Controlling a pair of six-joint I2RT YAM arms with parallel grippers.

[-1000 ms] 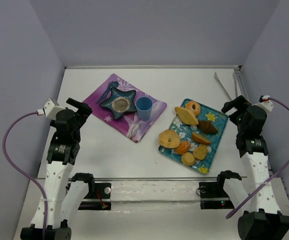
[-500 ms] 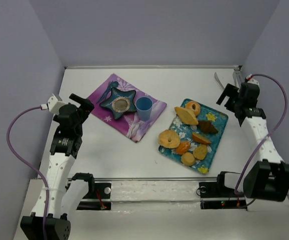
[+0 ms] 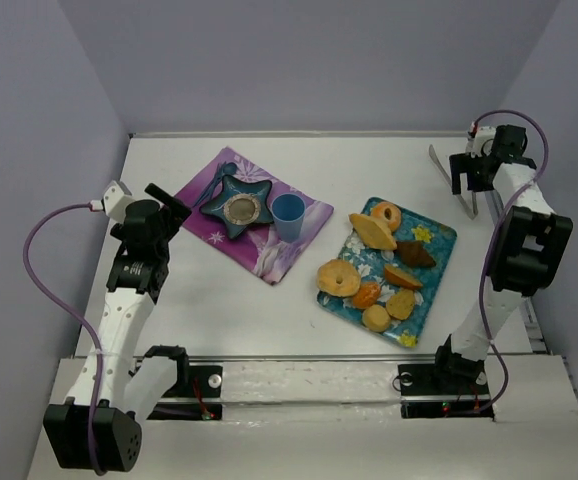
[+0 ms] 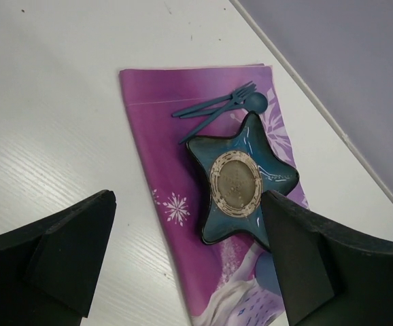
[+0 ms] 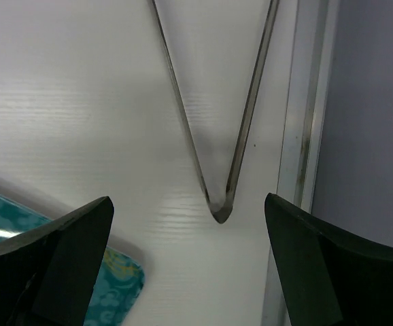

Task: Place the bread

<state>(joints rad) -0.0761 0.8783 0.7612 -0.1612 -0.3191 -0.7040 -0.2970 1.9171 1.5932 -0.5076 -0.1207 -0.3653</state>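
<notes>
On the blue flowered tray at the near right, the bread lies among other pastries, just beside a pale ring pastry, with neither arm touching it. Further back on the left, the left gripper hangs with its fingers apart above a purple cloth bearing a star dish and a blue cup. Farthest, at the back right, the right gripper hovers spread wide over metal tongs, holding nothing

Shiny metal tongs on smooth matt table.
</notes>
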